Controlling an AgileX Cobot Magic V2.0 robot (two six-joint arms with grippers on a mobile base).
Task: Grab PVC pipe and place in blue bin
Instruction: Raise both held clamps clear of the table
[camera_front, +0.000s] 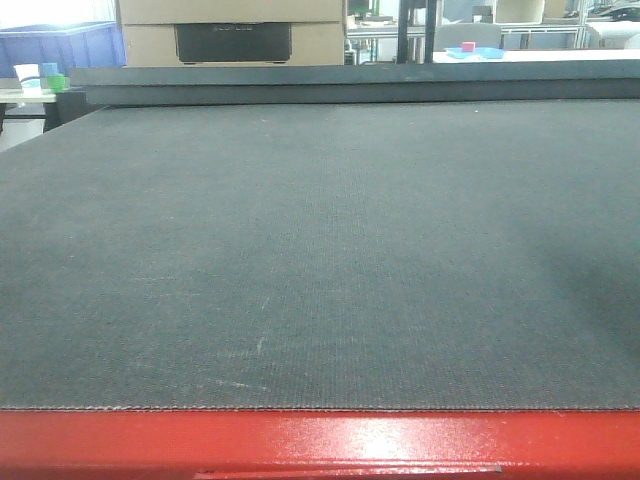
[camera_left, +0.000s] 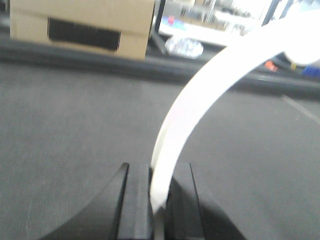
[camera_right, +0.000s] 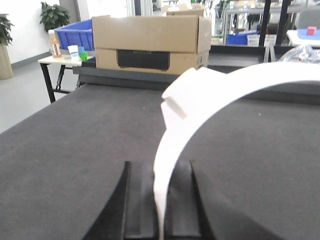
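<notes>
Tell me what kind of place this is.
Probably a robotics lab or workshop: a large dark-matted work table, a cardboard box at its far edge, a blue bin on a side table.

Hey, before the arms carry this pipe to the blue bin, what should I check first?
1. Hold of left gripper on pipe: ok, clamped.
2. Hold of right gripper: ok, same.
3. Sight of bin: ok, far left beside the box.
4. Room in bin: cannot tell, inside hidden.
5. Obstacles on mat: ok, none seen in front view.
6. Clearance past box: cannot tell.
</notes>
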